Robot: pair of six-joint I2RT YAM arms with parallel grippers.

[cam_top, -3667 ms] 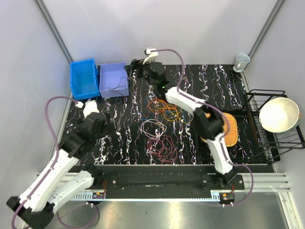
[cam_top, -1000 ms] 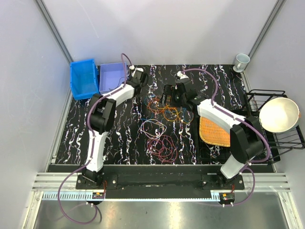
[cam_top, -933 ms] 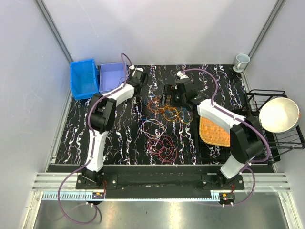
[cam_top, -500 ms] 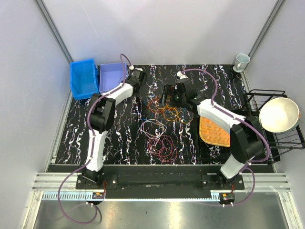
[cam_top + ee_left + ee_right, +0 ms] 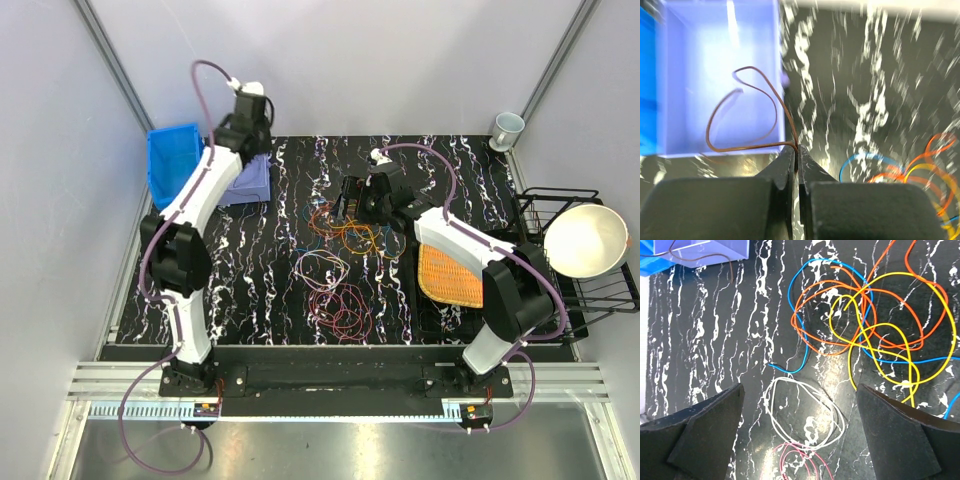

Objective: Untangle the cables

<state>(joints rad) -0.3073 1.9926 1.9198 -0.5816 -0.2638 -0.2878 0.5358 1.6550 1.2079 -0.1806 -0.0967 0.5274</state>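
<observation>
- Left wrist: left gripper (image 5: 796, 150) pinches a brown wire (image 5: 750, 147) and holds it over the bin (image 5: 715, 45), likely to drop it in, separated.
- Right gripper (image 5: 799, 410) is spread wide above the tangle (image 5: 865, 315) on the table, probably to choose the next cable.

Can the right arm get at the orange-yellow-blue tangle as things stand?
Probably yes: the right tool is open and hangs above the tangle, with nothing between them.
</observation>
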